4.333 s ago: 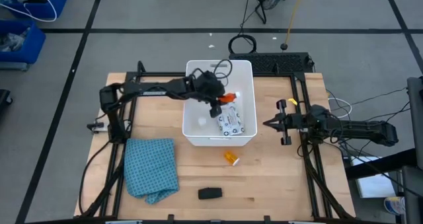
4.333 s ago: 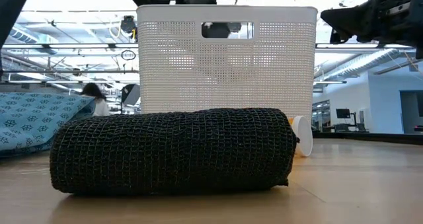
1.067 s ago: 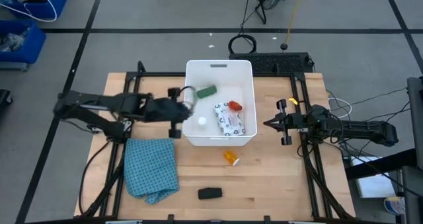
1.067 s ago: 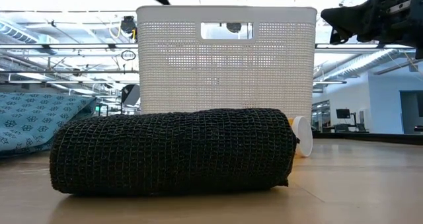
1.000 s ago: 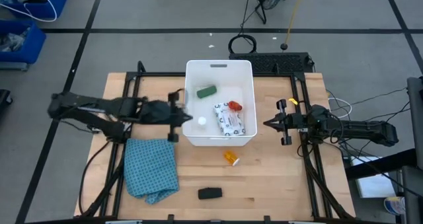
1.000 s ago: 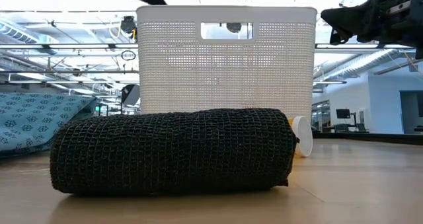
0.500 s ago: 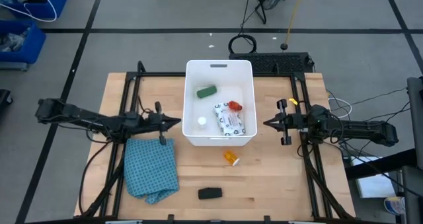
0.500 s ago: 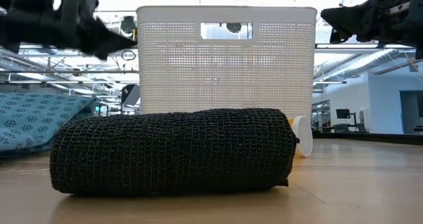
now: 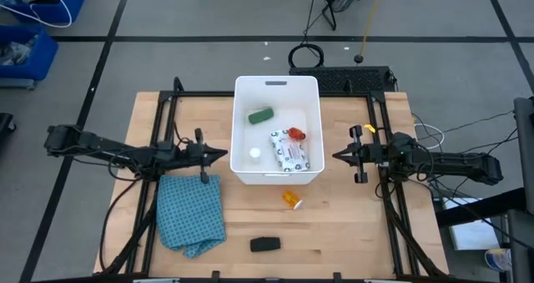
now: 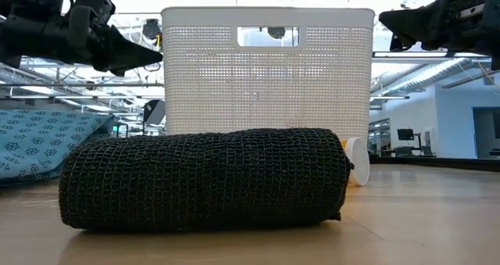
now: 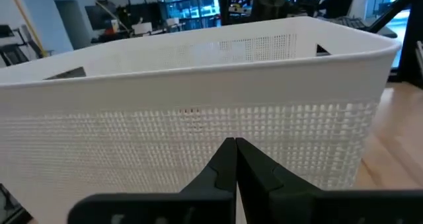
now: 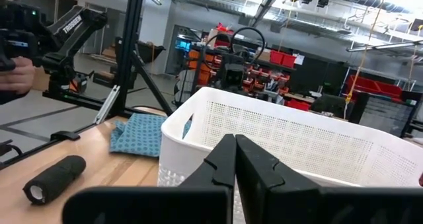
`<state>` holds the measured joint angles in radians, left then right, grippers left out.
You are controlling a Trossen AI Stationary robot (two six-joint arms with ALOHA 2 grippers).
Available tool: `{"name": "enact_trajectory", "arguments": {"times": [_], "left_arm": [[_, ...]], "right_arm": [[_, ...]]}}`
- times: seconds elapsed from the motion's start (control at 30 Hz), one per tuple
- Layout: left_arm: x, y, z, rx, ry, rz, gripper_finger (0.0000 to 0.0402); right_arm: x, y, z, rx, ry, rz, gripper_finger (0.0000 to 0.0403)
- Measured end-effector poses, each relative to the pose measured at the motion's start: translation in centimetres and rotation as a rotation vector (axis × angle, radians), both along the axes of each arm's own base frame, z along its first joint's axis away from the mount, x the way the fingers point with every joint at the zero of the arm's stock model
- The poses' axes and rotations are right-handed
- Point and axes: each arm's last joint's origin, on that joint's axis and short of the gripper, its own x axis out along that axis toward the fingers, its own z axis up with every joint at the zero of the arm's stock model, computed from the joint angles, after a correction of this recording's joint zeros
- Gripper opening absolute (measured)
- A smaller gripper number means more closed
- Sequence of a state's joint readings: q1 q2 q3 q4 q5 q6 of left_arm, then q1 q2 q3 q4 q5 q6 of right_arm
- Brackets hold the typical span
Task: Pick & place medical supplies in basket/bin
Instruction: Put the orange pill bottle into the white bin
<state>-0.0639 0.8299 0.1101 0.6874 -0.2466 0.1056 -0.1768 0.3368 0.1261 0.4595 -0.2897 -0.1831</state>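
Observation:
The white tub point(image 9: 276, 84) stands mid-table. In it lie the green piece point(image 9: 261, 115), the white printed packet point(image 9: 290, 152) and the red-and-white tube point(image 9: 294, 134). The orange pill bottle point(image 9: 290, 199) lies on its side on the table, on the near side of the tub. The black piece point(image 9: 265, 244) lies nearer the near edge and fills the low view point(image 10: 203, 179). My left gripper point(image 9: 224, 154) is shut, pointing level at the tub's left wall point(image 11: 198, 112). My right gripper point(image 9: 336, 156) is shut, level, just off the tub's right wall point(image 12: 277, 141).
A blue checked cloth point(image 9: 193, 214) lies crumpled on the table's near left part, on the near side of my left gripper. Black frame rails point(image 9: 158, 108) run along both sides of the table. Bare wood point(image 9: 350, 233) shows around the bottle and the black piece.
My left arm has drawn back from the tub's left rim toward the table's left edge, ending level beside the tub's left wall. It has kept still for the last half second. The red-and-white tube has been let go onto the packet; the other things in the tub have not moved.

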Motion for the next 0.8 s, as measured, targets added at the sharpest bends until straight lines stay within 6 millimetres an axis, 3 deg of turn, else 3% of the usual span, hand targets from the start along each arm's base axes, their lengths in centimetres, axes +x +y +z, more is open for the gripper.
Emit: {"name": "enact_trajectory", "arguments": {"times": [0.27,0.63,0.8], "left_arm": [[0.0,0.1,0.4,0.021,-0.033,0.019,0.0024],[0.0,0.2,0.4,0.020,-0.039,0.073,0.0042],[0.0,0.2,0.5,0.018,-0.044,0.077,0.0042]], "right_arm": [[-0.1,0.0,0.7,0.023,-0.065,0.008,0.0000],[0.1,2.2,7.0,-0.062,-0.079,0.134,0.0000],[1.6,3.7,7.9,-0.085,0.033,0.115,0.0005]]}}
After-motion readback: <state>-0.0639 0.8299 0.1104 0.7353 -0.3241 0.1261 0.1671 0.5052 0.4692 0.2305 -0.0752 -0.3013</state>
